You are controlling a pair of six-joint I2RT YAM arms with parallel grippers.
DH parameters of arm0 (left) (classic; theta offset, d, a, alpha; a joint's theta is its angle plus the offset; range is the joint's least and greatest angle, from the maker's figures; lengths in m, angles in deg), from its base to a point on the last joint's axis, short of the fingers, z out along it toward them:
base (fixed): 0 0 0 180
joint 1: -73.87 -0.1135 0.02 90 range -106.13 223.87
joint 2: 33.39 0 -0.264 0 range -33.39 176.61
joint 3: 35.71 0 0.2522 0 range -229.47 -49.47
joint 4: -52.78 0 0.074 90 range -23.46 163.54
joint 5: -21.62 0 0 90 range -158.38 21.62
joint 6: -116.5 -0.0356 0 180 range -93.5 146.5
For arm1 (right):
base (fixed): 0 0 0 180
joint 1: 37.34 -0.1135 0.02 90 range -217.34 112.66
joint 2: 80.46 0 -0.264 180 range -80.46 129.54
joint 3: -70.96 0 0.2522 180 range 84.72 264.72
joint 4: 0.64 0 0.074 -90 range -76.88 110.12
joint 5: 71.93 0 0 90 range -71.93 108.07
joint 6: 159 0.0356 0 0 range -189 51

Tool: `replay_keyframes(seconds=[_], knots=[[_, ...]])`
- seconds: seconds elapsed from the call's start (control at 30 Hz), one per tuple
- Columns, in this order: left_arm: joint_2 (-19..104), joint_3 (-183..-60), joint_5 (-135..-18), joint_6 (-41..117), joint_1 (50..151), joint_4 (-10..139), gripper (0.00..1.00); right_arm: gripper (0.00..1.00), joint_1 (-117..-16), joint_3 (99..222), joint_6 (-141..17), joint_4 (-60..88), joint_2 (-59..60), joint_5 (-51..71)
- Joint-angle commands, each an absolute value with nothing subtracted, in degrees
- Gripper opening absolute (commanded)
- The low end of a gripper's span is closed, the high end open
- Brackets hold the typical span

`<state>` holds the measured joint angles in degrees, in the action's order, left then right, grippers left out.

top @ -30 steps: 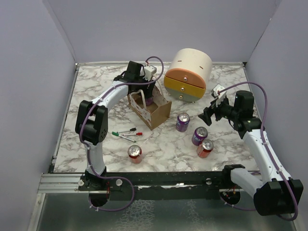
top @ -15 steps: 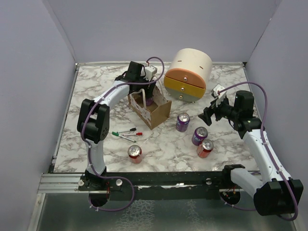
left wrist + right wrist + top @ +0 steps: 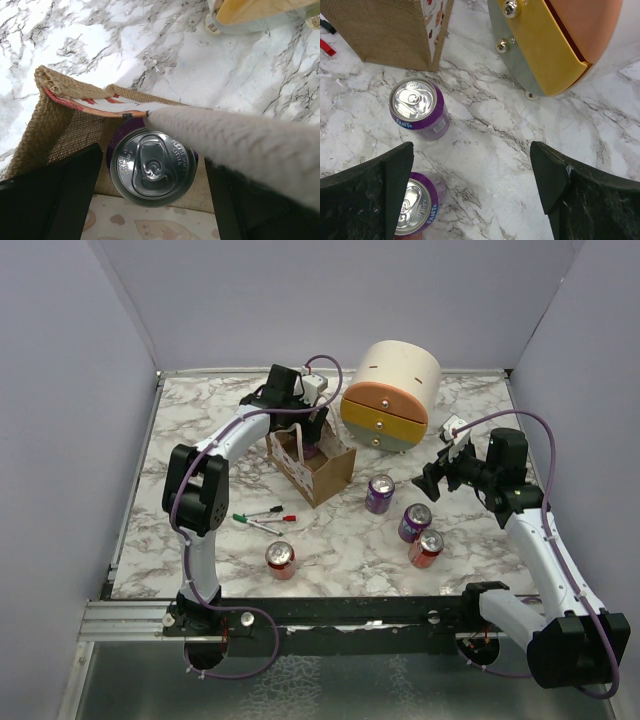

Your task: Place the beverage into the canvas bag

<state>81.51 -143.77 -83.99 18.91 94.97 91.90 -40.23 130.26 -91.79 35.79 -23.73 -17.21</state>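
The canvas bag (image 3: 318, 472) is a small tan boxy bag with pale loop handles, standing left of centre. My left gripper (image 3: 305, 432) reaches down into its open top. In the left wrist view a purple can (image 3: 152, 167) stands upright inside the bag (image 3: 60, 127), between my fingers (image 3: 65, 195). A thin gap shows on each side of the can, so the jaws are open. A pale handle (image 3: 240, 145) crosses above the can. My right gripper (image 3: 432, 480) is open and empty above the table, right of the bag; in the right wrist view it (image 3: 471, 155) hovers over marble beside two purple cans.
A round cream drawer unit (image 3: 392, 395) stands behind the bag. Two purple cans (image 3: 379, 494) (image 3: 414, 522) and a red can (image 3: 427, 548) stand at centre right. Another red can (image 3: 280, 559) and some markers (image 3: 265, 517) lie in front of the bag.
My left gripper has shifted very slightly over the bag. The right arm has not moved.
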Motion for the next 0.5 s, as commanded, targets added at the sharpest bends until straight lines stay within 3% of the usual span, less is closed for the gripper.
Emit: replay_keyframes(seconds=[0.0,0.47], knots=[[78.4,-146.4,-85.6,18.7,94.7,92.8,0.87,1.0,-40.0,129.8,-92.1,35.0,-24.2,-18.1],[71.3,-147.6,-83.6,15.0,94.7,95.5,0.89,1.0,-40.0,129.7,-92.0,35.0,-24.4,-18.0]])
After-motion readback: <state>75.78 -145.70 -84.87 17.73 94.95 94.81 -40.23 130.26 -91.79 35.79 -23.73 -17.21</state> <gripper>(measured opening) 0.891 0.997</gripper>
